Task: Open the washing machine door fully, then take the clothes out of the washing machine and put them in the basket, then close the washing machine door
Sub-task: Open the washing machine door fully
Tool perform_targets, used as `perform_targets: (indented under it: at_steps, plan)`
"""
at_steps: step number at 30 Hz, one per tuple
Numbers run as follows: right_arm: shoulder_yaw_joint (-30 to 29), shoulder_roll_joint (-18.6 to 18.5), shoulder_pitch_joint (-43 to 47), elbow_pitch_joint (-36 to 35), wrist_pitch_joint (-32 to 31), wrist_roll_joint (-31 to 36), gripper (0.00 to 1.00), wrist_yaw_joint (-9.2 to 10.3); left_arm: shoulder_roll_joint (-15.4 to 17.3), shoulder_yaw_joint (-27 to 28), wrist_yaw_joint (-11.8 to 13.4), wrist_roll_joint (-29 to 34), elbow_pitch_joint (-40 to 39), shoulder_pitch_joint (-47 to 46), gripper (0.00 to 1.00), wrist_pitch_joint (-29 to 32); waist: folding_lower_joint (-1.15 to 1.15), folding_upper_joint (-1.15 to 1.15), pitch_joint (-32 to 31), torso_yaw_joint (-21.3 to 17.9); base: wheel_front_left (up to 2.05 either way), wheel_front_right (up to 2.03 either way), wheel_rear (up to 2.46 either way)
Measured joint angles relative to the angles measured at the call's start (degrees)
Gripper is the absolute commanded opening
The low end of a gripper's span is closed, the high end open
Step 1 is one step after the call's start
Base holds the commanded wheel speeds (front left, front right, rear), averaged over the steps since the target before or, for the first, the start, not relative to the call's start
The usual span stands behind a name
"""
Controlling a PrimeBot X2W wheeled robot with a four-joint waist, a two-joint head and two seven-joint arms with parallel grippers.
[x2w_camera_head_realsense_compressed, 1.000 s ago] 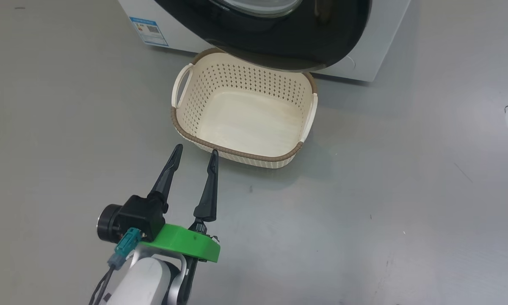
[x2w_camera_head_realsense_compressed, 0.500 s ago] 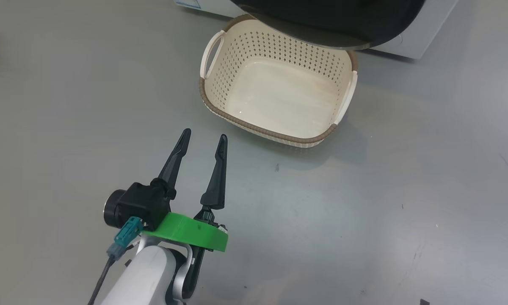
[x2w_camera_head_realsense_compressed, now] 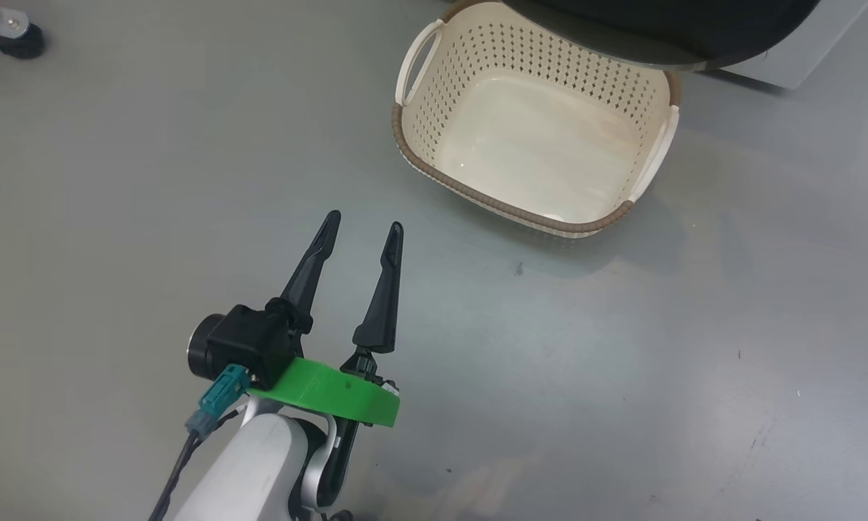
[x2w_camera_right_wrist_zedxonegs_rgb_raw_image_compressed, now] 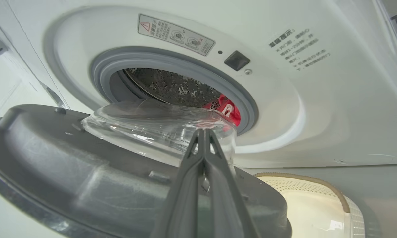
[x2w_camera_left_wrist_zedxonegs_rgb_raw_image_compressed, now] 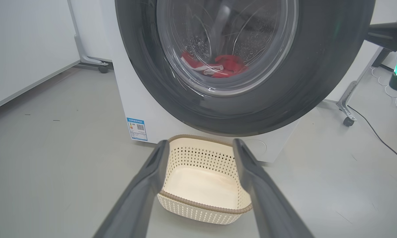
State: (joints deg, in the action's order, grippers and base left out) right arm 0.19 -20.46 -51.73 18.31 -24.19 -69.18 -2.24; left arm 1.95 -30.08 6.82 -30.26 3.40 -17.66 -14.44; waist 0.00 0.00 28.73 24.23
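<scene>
Grey floor (x2w_camera_head_realsense_compressed: 622,376) w/ cream basket (x2w_camera_head_realsense_compressed: 477,200), washing machine (x2w_camera_left_wrist_zedxonegs_rgb_raw_image_compressed: 125,99) just behind

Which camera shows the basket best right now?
Head view: the basket shows nearly whole and empty, its far edge under the door. Left wrist view: the left gripper's fingers cover its sides. Right wrist view: one corner.

Left hand (x2w_camera_head_realsense_compressed: 364,220): two long matte black fingers (x2w_camera_head_realsense_compressed: 382,304), wide at the base and tapering to thin tips. Mounted on a bright green ring plate (x2w_camera_head_realsense_compressed: 325,391), with a chunky black camera block (x2w_camera_head_realsense_compressed: 246,344) and a round lens barrel (x2w_camera_head_realsense_compressed: 199,352) on the left side. Teal plug (x2w_camera_head_realsense_compressed: 220,399) under that, dark cable (x2w_camera_head_realsense_compressed: 177,474) trailing along a smooth white forearm (x2w_camera_head_realsense_compressed: 253,470) with a silvery bracket (x2w_camera_head_realsense_compressed: 317,474). Right hand (x2w_camera_right_wrist_zedxonegs_rgb_raw_image_compressed: 203,132) up close: same fingers but looking grey, little triangular cut-outs just behind the tips.
</scene>
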Motion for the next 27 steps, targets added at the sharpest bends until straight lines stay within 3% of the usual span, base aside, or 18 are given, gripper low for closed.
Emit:
perform_targets:
  at_steps: [5,16,27]
  plan:
    - [-0.19,2.21,-2.38,2.27,-5.00,-4.92,0.00,2.21,-0.03,0.38,0.00,-0.34,-0.04,-0.04,1.00,0.00,0.00,0.00,0.58,1.14,0.00,0.00,0.00]
    - [-0.44,2.34,-4.50,4.64,-11.48,-9.03,0.00,5.46,-0.05,0.55,0.00,-0.33,0.00,-0.06,1.00,0.00,0.00,0.00,0.50,1.46,0.00,0.00,0.00]
    - [-0.98,2.66,-4.48,7.39,-16.17,-12.35,0.00,6.01,-0.05,0.59,0.00,-0.32,0.99,-0.29,1.00,0.00,0.00,0.00,-0.83,1.47,0.00,0.00,0.00]
